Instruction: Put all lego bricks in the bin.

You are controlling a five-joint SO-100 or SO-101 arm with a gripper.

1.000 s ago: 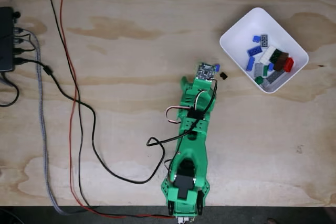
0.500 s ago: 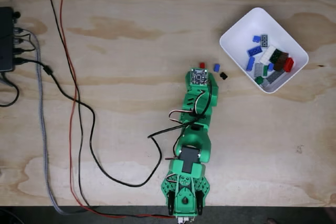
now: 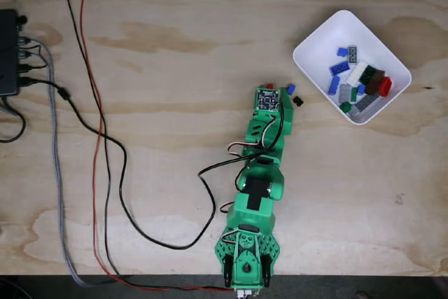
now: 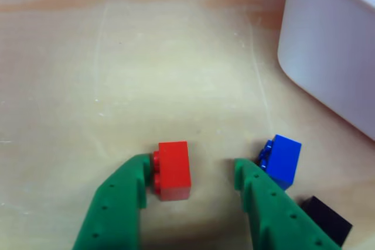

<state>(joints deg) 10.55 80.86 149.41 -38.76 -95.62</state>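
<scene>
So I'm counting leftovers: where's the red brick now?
In the other view, the red brick lies on the table between the open gripper fingers, against the left one, left of the blue brick.

A red brick (image 4: 174, 170), a blue brick (image 4: 285, 159) and a black brick (image 4: 328, 219) are lying by the green gripper (image 4: 193, 171) and white bin (image 4: 328, 57).

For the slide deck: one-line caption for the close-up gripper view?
Open green gripper straddles red brick; blue brick and black brick wait beside white bin.
</scene>
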